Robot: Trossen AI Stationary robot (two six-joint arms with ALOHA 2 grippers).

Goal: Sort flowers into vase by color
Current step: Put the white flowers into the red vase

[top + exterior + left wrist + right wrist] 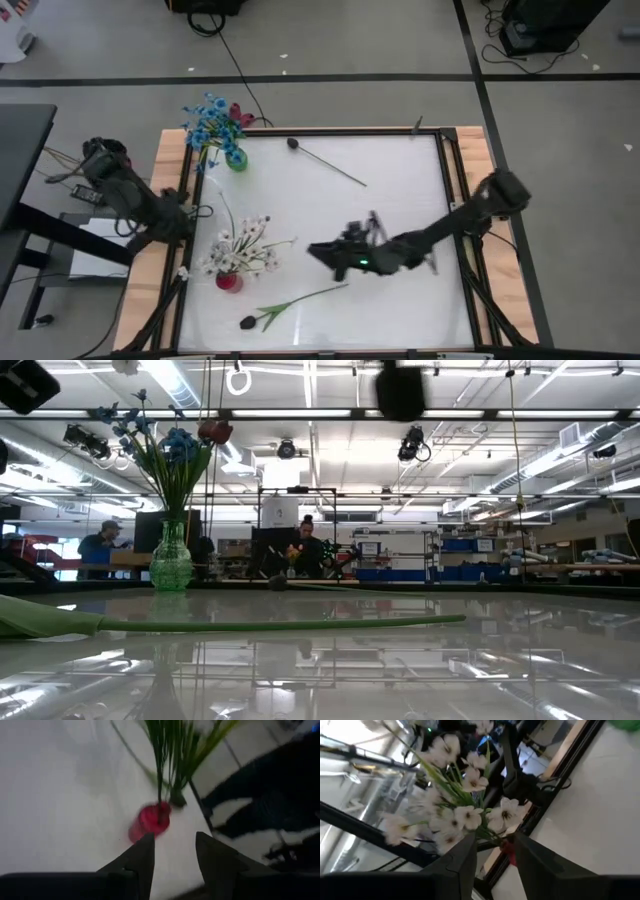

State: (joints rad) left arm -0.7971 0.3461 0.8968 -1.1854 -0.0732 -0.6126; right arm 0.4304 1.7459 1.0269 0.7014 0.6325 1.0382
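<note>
A green vase (236,158) at the far left holds blue flowers (208,120) and one dark red head. A red vase (229,281) at the near left holds white flowers (242,248). One dark-headed flower (293,143) lies flat on the table at the far side. Another dark-headed flower (248,321) lies flat near the front edge. My left gripper (173,842) hangs open over the table's left edge, short of the red vase (149,820). My right gripper (494,842) is open at mid-table and points at the white flowers (465,815), holding nothing.
The table has a wooden frame (172,150) and black rails along its left and right sides. In the low view the near flower's stem (280,624) stretches across the tabletop. People sit at desks in the room behind. Bare white tabletop lies at the right half.
</note>
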